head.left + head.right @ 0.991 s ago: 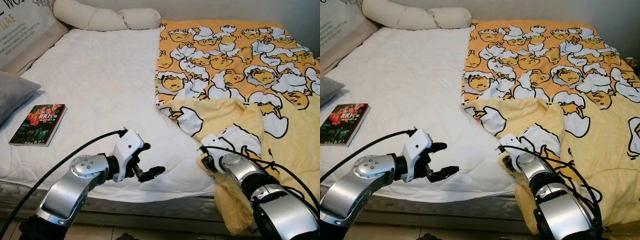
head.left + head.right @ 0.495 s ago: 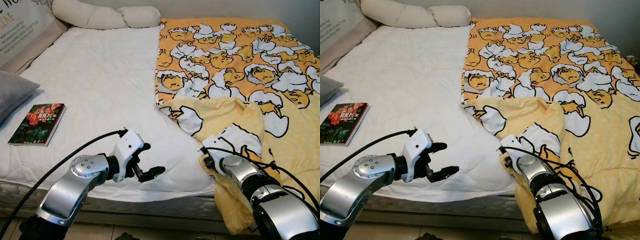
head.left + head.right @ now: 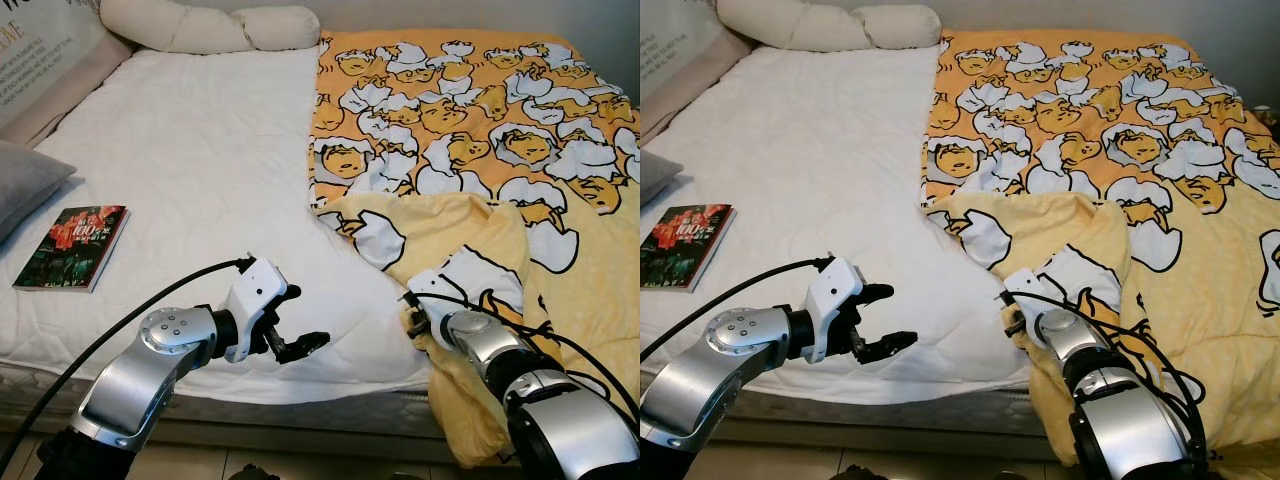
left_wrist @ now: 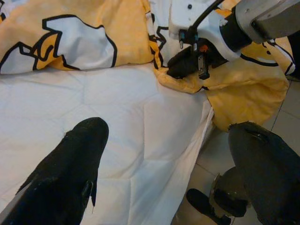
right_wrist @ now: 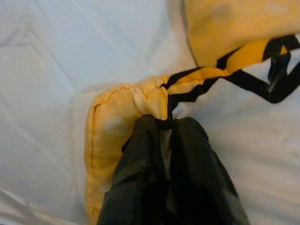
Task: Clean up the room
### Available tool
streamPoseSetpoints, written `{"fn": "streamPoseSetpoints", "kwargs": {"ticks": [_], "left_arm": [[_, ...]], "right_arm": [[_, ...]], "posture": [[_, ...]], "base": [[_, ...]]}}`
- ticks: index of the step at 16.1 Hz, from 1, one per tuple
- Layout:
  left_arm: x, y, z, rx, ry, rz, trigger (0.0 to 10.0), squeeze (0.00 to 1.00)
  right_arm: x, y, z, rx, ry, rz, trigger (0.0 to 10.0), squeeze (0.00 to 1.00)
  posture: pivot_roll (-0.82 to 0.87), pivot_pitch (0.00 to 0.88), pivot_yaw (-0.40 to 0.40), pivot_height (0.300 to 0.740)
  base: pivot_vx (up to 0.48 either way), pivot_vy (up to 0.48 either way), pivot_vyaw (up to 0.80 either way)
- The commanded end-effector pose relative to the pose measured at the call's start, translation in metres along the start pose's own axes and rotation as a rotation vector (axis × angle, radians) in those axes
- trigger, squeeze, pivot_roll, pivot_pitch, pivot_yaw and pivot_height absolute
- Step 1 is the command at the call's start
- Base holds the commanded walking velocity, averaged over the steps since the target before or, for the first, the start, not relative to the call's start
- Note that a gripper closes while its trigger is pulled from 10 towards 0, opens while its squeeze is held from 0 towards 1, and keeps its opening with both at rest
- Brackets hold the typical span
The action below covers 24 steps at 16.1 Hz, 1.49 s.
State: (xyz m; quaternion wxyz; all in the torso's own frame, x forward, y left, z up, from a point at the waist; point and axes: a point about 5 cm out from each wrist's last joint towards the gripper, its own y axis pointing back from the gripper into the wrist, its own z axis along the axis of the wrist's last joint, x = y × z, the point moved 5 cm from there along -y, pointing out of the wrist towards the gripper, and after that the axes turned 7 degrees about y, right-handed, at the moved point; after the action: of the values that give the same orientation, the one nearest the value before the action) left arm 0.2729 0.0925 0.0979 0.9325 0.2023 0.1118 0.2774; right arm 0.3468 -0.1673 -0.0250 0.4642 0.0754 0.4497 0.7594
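A yellow blanket (image 3: 470, 130) printed with cartoon figures covers the right half of the bed, its near corner folded back and hanging over the front edge. My right gripper (image 5: 164, 126) is shut on the blanket's hem (image 5: 126, 105) at that corner, near the mattress's front edge (image 3: 415, 325). My left gripper (image 3: 295, 325) hovers open above the white mattress (image 3: 190, 170) near the front edge, left of the blanket; its fingers (image 4: 77, 154) are spread wide with nothing between them.
A book (image 3: 70, 232) lies on the mattress at the left. A grey pillow (image 3: 25, 180) sits at the left edge and a long cream bolster (image 3: 210, 25) lies at the head. Tiled floor (image 4: 281, 126) runs below the bed's front edge.
The camera has shifted a little, so the scene sits slightly higher. Both arms hold much the same pose, the right gripper still shut on the blanket's hem.
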Motion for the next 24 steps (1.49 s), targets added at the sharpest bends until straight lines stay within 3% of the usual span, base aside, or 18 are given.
{"fn": "streamPoseSetpoints", "kwargs": {"ticks": [1, 4, 6, 9, 10, 13, 14, 15, 16, 17, 20, 22, 23, 24], "left_arm": [[0.000, 0.000, 0.002, 0.006, -0.017, -0.003, 10.0, 0.00], [0.002, -0.001, 0.003, 0.001, -0.018, 0.002, 10.0, 0.00], [0.002, -0.001, 0.005, -0.004, -0.020, 0.004, 10.0, 0.00], [0.002, -0.002, 0.006, -0.004, -0.030, -0.005, 10.0, 0.00], [0.000, -0.005, 0.007, -0.007, -0.032, -0.021, 10.0, 0.00], [-0.003, -0.008, 0.007, -0.006, -0.038, -0.041, 10.0, 0.00], [-0.004, -0.010, 0.007, -0.005, -0.041, -0.047, 10.0, 0.00], [-0.005, -0.011, 0.007, -0.004, -0.045, -0.050, 10.0, 0.00], [-0.004, -0.011, 0.007, -0.004, -0.047, -0.050, 10.0, 0.00], [-0.003, -0.011, 0.008, -0.004, -0.051, -0.049, 10.0, 0.00], [-0.002, -0.011, 0.008, -0.004, -0.058, -0.048, 10.0, 0.00], [-0.003, -0.011, 0.006, -0.002, -0.060, -0.048, 10.0, 0.00], [-0.003, -0.011, 0.006, -0.003, -0.061, -0.048, 10.0, 0.00], [-0.002, -0.012, 0.007, -0.009, -0.064, -0.041, 10.0, 0.00]], "right_arm": [[0.002, 0.000, 0.008, -0.044, -0.037, 0.034, 0.0, 0.00], [0.013, 0.007, 0.029, -0.202, -0.086, 0.208, 0.0, 0.00], [0.023, 0.016, 0.030, -0.266, -0.035, 0.364, 0.0, 0.00], [0.047, 0.046, -0.004, -0.221, 0.134, 0.709, 0.0, 0.00], [0.060, 0.069, -0.023, -0.173, 0.218, 0.884, 0.0, 0.00], [0.072, 0.092, -0.033, -0.156, 0.255, 1.008, 0.0, 0.00], [0.070, 0.088, -0.029, -0.172, 0.270, 0.951, 10.0, 0.00], [0.068, 0.086, -0.026, -0.165, 0.251, 0.929, 10.0, 0.00], [0.067, 0.086, -0.022, -0.173, 0.239, 0.916, 10.0, 0.06], [0.058, 0.083, -0.005, -0.220, 0.180, 0.834, 10.0, 1.00], [0.065, 0.100, 0.007, -0.246, 0.182, 0.918, 10.0, 1.00], [0.073, 0.117, 0.002, -0.212, 0.222, 1.028, 10.0, 1.00], [0.072, 0.115, 0.000, -0.202, 0.249, 0.999, 10.0, 1.00], [0.058, 0.095, 0.012, -0.242, 0.245, 0.821, 10.0, 1.00]], "posture": [[0.00, 0.037, 0.029, 0.740], [0.00, 0.022, 0.025, 0.740], [0.00, 0.014, 0.024, 0.740], [-0.02, 0.000, 0.031, 0.740], [-0.03, 0.000, 0.033, 0.740], [-0.04, 0.000, 0.038, 0.740], [-0.04, 0.000, 0.041, 0.740], [-0.04, 0.000, 0.041, 0.740], [-0.04, 0.000, 0.041, 0.740], [-0.04, 0.000, 0.038, 0.740], [-0.04, 0.000, 0.032, 0.740], [-0.04, 0.000, 0.026, 0.740], [-0.04, 0.000, 0.023, 0.740], [-0.03, 0.000, 0.020, 0.740]], "base": [[0.000, 0.000, 0.00], [0.000, 0.000, 0.00], [0.000, 0.000, 0.00], [0.000, 0.000, 0.00], [0.000, 0.000, 0.00], [0.000, 0.000, 0.00], [0.000, 0.000, 0.00], [0.000, 0.000, 0.00], [0.000, 0.000, 0.00], [0.000, 0.000, 0.00], [0.000, 0.000, 0.00], [0.000, 0.000, 0.00], [0.000, 0.000, 0.00], [0.000, 0.000, 0.00]]}}
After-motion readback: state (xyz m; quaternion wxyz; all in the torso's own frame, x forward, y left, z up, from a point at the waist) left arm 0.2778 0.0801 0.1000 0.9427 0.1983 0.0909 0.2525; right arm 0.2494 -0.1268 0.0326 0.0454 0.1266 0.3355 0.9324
